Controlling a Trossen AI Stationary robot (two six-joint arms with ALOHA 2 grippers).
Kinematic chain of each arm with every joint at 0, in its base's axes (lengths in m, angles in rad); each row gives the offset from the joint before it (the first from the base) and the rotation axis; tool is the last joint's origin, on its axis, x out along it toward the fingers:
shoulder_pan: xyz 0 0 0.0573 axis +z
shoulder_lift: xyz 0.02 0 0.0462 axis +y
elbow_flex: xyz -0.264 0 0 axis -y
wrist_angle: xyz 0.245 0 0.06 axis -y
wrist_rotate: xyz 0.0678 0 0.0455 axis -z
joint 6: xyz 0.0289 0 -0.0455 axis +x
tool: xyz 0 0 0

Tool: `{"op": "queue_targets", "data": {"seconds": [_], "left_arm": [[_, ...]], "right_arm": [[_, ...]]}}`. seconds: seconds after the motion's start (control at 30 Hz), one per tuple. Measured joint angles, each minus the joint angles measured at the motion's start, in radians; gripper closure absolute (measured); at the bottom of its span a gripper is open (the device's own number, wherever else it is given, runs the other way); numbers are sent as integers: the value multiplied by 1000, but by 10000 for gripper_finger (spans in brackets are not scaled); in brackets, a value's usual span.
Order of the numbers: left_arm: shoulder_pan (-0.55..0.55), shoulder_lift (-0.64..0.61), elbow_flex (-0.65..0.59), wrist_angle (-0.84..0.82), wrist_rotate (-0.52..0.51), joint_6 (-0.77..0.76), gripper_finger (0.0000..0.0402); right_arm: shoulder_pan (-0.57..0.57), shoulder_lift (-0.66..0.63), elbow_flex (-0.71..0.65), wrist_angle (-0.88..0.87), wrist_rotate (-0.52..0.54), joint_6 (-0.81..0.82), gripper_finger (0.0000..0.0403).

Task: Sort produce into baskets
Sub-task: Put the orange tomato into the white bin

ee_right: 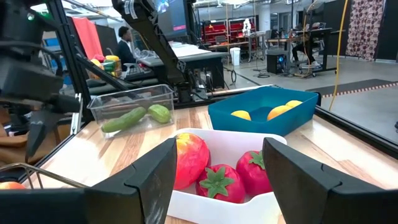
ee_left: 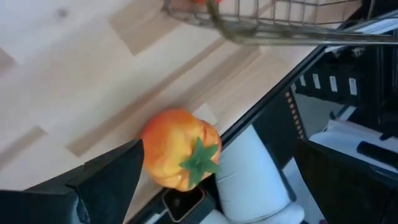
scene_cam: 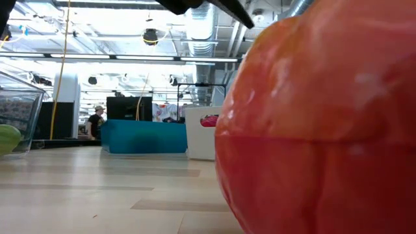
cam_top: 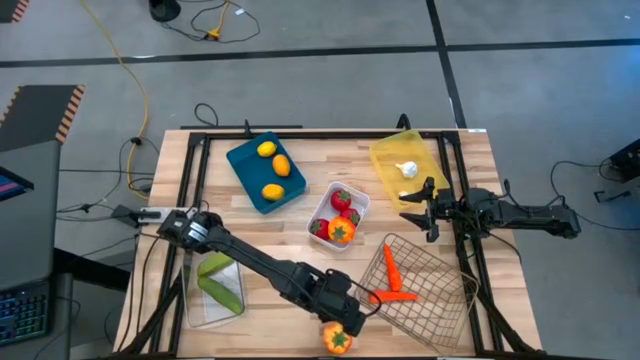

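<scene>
The left gripper (cam_top: 345,318) hangs with its fingers spread open just above the round orange-red toy pepper with green stem (cam_top: 337,339), which lies on the wooden table (cam_top: 290,235) near its front edge, beside the metal wire mesh basket (cam_top: 436,298) holding 2 orange carrots (cam_top: 392,281). The right gripper (cam_top: 428,209) is open, near the translucent yellow tray (cam_top: 390,160)

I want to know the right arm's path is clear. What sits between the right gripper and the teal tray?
The white tray of red produce lies between the right gripper and the teal tray, as the right wrist view shows.
</scene>
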Motion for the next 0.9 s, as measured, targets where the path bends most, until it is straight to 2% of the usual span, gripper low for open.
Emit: {"op": "queue_targets", "data": {"seconds": [0.2,0.47,0.9], "left_arm": [[-7,24,1,15,14,-101,2],[-6,41,-1,23,109,-139,2],[-22,81,0,23,105,-201,2]], "right_arm": [[0,0,0,0,0,0,138],[0,0,0,0,0,0,138],[0,0,0,0,0,0,138]]}}
